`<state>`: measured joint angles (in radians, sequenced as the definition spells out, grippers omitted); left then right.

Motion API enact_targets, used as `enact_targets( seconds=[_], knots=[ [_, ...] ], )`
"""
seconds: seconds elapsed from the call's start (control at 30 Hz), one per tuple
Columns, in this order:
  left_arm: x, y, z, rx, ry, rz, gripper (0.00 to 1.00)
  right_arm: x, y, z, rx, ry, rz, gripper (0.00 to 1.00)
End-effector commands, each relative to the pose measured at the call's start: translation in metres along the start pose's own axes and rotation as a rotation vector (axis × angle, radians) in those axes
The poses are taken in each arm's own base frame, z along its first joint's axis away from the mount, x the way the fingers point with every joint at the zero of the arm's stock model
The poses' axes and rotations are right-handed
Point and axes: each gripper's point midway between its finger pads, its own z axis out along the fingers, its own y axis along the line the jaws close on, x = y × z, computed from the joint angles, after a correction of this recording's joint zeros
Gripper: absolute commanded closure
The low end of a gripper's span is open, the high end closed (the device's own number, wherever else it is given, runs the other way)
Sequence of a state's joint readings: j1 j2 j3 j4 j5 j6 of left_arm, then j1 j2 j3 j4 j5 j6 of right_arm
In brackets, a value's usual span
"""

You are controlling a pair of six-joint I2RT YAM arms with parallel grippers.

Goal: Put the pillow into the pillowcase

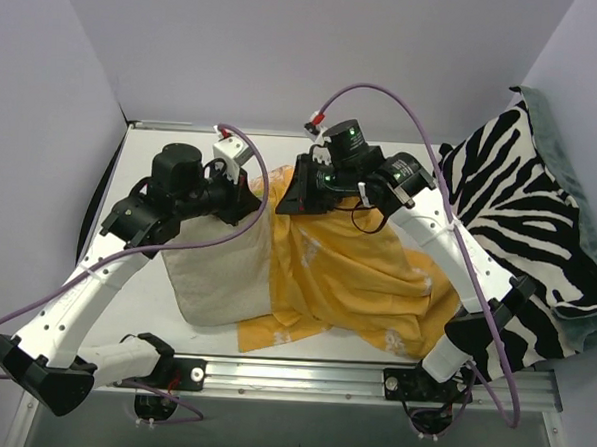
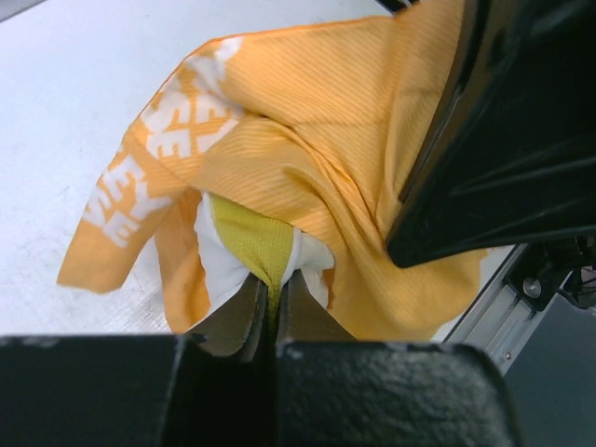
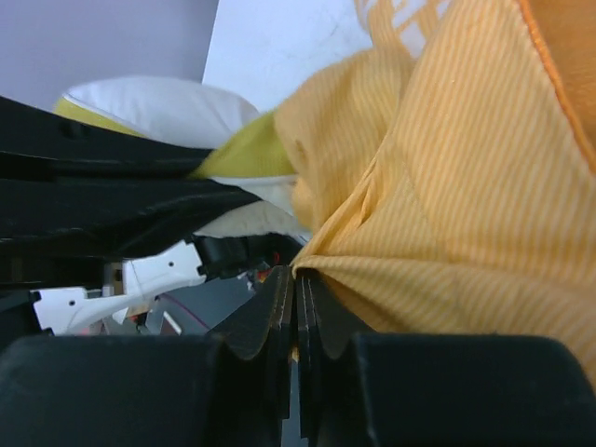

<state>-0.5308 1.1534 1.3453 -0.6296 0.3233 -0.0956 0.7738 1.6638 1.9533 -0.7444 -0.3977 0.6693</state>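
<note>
The cream-white pillow [image 1: 215,279] hangs lifted at the left, part of it tucked into the orange pillowcase [image 1: 356,277], which drapes down to the table at the centre. My left gripper [image 1: 254,197] is shut on the pillow's yellow-green trim [image 2: 251,242], and the jaws [image 2: 272,287] pinch it tightly. Orange pillowcase [image 2: 307,121] fabric wraps around that corner. My right gripper [image 1: 286,201] sits just beside the left one. In its wrist view the right gripper [image 3: 300,276] is shut on a folded edge of the pillowcase [image 3: 466,186]. The pillow [image 3: 158,102] shows behind the left arm.
A zebra-striped cushion [image 1: 519,225] leans against the right wall. An aluminium rail [image 1: 301,374] runs along the near edge between the arm bases. Purple cables [image 1: 405,104] loop over both arms. Walls close in the left, back and right.
</note>
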Motion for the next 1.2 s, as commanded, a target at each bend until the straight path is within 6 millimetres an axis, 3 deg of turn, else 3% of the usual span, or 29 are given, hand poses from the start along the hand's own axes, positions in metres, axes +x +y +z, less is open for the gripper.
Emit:
enact_targets(
  seconds=[0.0, 0.03, 0.17, 0.3, 0.37, 0.5, 0.57, 0.6, 0.67, 0.7, 0.77, 0.8, 0.83, 0.9, 0.93, 0.97, 1.03, 1.07, 1.13, 1.17],
  knots=[
    [-0.091, -0.023, -0.029, 0.047, -0.344, 0.076, 1.00, 0.041, 0.011, 0.014, -0.119, 0.170, 0.065, 1.00],
    [-0.091, -0.024, -0.034, 0.046, -0.352, 0.080, 1.00, 0.049, -0.014, 0.020, -0.023, 0.175, 0.051, 1.00],
    [-0.093, -0.027, -0.049, 0.037, -0.383, 0.079, 1.00, 0.056, -0.042, 0.006, 0.102, 0.159, 0.008, 1.00],
    [-0.089, -0.027, -0.054, 0.035, -0.381, 0.059, 1.00, 0.032, -0.053, 0.002, 0.178, 0.070, -0.008, 0.96],
    [-0.079, -0.025, -0.050, 0.032, -0.361, 0.032, 1.00, 0.003, -0.042, -0.002, 0.173, -0.011, -0.031, 0.97],
    [-0.048, -0.001, -0.030, -0.060, -0.292, -0.073, 1.00, -0.038, -0.038, 0.039, 0.198, -0.064, -0.052, 0.99],
    [-0.029, 0.028, -0.019, -0.174, -0.254, -0.157, 1.00, -0.042, -0.037, 0.061, 0.187, -0.050, -0.049, 0.99],
    [-0.010, 0.041, -0.011, -0.217, -0.214, -0.197, 1.00, -0.039, -0.044, 0.083, 0.193, -0.017, -0.036, 1.00],
    [0.013, 0.074, -0.008, -0.340, -0.186, -0.317, 1.00, -0.026, -0.044, 0.105, 0.171, 0.040, -0.008, 1.00],
    [0.034, 0.100, -0.013, -0.427, -0.154, -0.386, 1.00, -0.011, -0.043, 0.121, 0.171, 0.084, -0.005, 1.00],
    [0.052, 0.131, -0.029, -0.611, -0.151, -0.451, 1.00, 0.022, -0.051, 0.139, 0.184, 0.164, 0.022, 1.00],
    [0.064, 0.140, -0.036, -0.662, -0.125, -0.475, 1.00, 0.034, -0.043, 0.146, 0.155, 0.168, 0.011, 1.00],
    [0.071, 0.144, -0.036, -0.686, -0.105, -0.483, 1.00, 0.060, -0.058, 0.157, 0.178, 0.226, 0.036, 1.00],
    [0.090, 0.156, -0.041, -0.773, -0.039, -0.484, 1.00, 0.078, -0.058, 0.170, 0.139, 0.258, 0.098, 0.97],
    [0.095, 0.162, -0.044, -0.807, -0.021, -0.490, 1.00, 0.091, -0.070, 0.177, 0.154, 0.292, 0.127, 0.96],
    [0.101, 0.167, -0.046, -0.835, 0.000, -0.500, 1.00, 0.096, -0.073, 0.181, 0.157, 0.308, 0.145, 0.94],
    [0.122, 0.181, -0.053, -0.900, 0.079, -0.542, 1.00, 0.105, -0.078, 0.191, 0.134, 0.366, 0.166, 0.73],
    [0.132, 0.185, -0.055, -0.914, 0.109, -0.555, 1.00, 0.097, -0.071, 0.190, 0.100, 0.366, 0.158, 0.58],
    [0.146, 0.193, -0.057, -0.933, 0.161, -0.581, 1.00, 0.079, -0.065, 0.177, 0.062, 0.326, 0.105, 0.46],
    [0.152, 0.197, -0.059, -0.940, 0.179, -0.584, 1.00, 0.053, -0.062, 0.156, 0.050, 0.252, 0.088, 0.36]
  ],
)
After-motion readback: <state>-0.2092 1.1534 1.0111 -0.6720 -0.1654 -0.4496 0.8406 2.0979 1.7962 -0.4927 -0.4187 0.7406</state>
